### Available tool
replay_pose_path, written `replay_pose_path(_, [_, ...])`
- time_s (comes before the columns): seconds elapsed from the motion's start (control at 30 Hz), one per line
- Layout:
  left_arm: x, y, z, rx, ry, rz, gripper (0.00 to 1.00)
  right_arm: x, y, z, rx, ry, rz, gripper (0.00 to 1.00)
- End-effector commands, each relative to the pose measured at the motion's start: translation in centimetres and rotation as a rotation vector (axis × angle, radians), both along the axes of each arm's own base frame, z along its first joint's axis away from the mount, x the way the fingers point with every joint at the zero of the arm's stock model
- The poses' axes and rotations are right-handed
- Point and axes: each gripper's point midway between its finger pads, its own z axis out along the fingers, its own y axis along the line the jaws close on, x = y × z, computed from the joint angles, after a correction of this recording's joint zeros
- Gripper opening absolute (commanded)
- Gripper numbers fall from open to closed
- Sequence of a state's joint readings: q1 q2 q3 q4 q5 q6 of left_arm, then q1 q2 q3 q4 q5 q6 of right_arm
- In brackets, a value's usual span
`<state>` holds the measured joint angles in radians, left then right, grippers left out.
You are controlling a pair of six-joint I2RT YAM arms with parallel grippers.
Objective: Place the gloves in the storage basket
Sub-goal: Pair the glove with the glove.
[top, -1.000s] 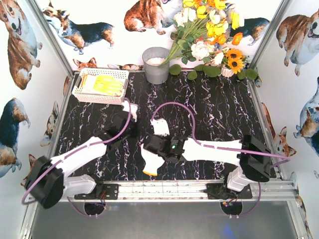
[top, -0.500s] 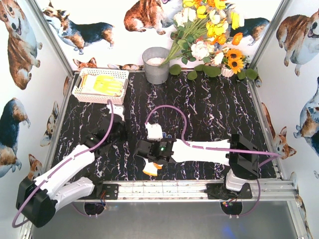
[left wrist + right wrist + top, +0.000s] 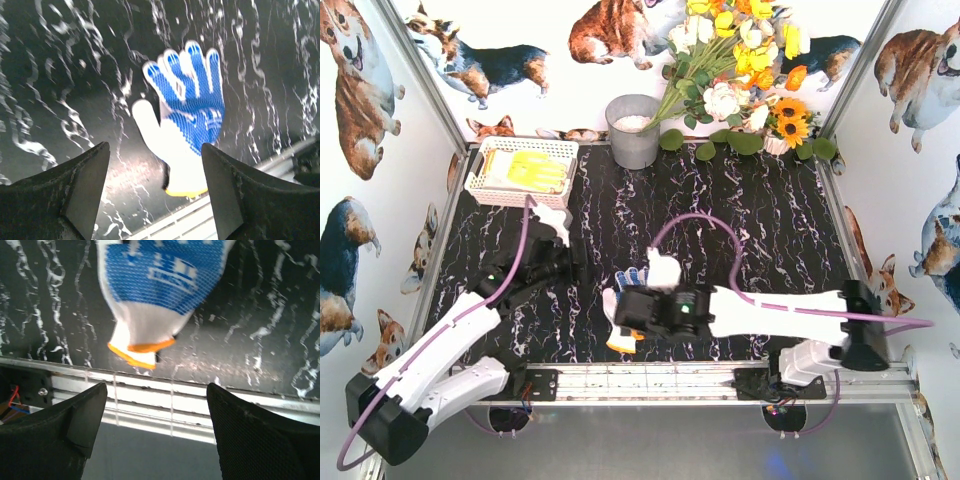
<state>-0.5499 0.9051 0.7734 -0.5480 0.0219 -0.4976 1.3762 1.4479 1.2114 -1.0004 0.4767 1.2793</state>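
The blue-palmed glove [image 3: 187, 125] lies flat on the table [image 3: 740, 230], palm up. Its fingers point away from the arms and its orange-trimmed cuff sits just short of the near rail. A second loose glove lies under it. The storage basket [image 3: 480, 185] stands well apart from it, in the far left corner, with yellow-palmed gloves [image 3: 535, 170] already inside.

The right tool [image 3: 156, 386] hangs directly over the glove with its jaws spread wide and nothing between them. The left tool [image 3: 154, 150] is off to the left, aimed at the same glove, partly open and empty.

The step in hand looks like regrasping these gloves for the carry, and both arms should do it together. The basket is on the left arm's side, but the right arm should stay and close on the gloves too, avoiding a collision over them.

Thin knit lying flat offers no edge to grip. Bring the tips down until they press the table either side of the palm or cuff, then close so the fabric bunches into a fold. Lift well above the lattice wall and let go over the basket's middle, since a limp finger could drape over the rim.
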Motion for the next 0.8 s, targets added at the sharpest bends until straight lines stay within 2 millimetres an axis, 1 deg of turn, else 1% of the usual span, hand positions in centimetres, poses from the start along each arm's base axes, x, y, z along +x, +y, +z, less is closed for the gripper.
replay_pose_path(0.0, [-3.4, -3.0, -2.5, -0.178, 0.147, -0.123, 0.68, 1.2, -4.7, -0.4, 0.009, -0.092, -0.232, 0.79])
replay_pose_path(0.07, [-4.3, -4.5, -2.7, -0.288, 0.178, -0.167, 0.68, 2.6, -5.2, -1.0, 0.076, -0.18, -0.273, 0.73])
replay_pose_path(0.1, [-4.8, -5.2, -2.6, -0.333, 0.194, -0.192, 0.68, 3.0, -5.4, -1.2, 0.116, -0.197, -0.297, 0.71])
replay_pose_path(0.17, [-5.7, -6.0, -2.9, -0.392, 0.235, -0.229, 0.68, 3.1, -5.2, -1.1, 0.201, -0.207, -0.301, 0.69])
replay_pose_path(0.23, [-6.3, -6.2, -3.5, -0.421, 0.258, -0.237, 0.68, 2.9, -4.9, -1.4, 0.256, -0.201, -0.288, 0.68])
replay_pose_path(0.3, [-6.9, -6.5, -4.1, -0.454, 0.278, -0.246, 0.68, 2.6, -5.3, -2.5, 0.293, -0.183, -0.295, 0.67])
replay_pose_path(0.33, [-7.1, -6.8, -3.9, -0.486, 0.288, -0.26, 0.68, 2.6, -4.7, -2.4, 0.348, -0.178, -0.294, 0.65])
replay_pose_path(0.43, [-8.1, -7.4, -4.6, -0.527, 0.328, -0.288, 0.68, 2.5, -3.4, -2.7, 0.416, -0.162, -0.259, 0.65])
replay_pose_path(0.47, [-8.3, -7.5, -4.7, -0.532, 0.334, -0.291, 0.68, 2.5, -2.8, -2.9, 0.421, -0.152, -0.243, 0.61])
replay_pose_path(0.5, [-8.4, -7.6, -4.9, -0.537, 0.338, -0.291, 0.68, 2.5, -2.4, -3.1, 0.422, -0.139, -0.232, 0.6])
replay_pose_path(0.57, [-8.5, -7.7, -5.0, -0.551, 0.345, -0.296, 0.67, 2.5, -1.6, -4.2, 0.402, -0.113, -0.219, 0.58])
replay_pose_path(0.63, [-8.6, -7.9, -5.3, -0.556, 0.357, -0.301, 0.65, 2.5, -0.8, -5.3, 0.412, -0.083, -0.217, 0.53])
replay_pose_path(0.77, [-8.7, -8.3, -5.6, -0.575, 0.375, -0.304, 0.52, 2.6, 0.4, -6.5, 0.452, -0.038, -0.222, 0.48])
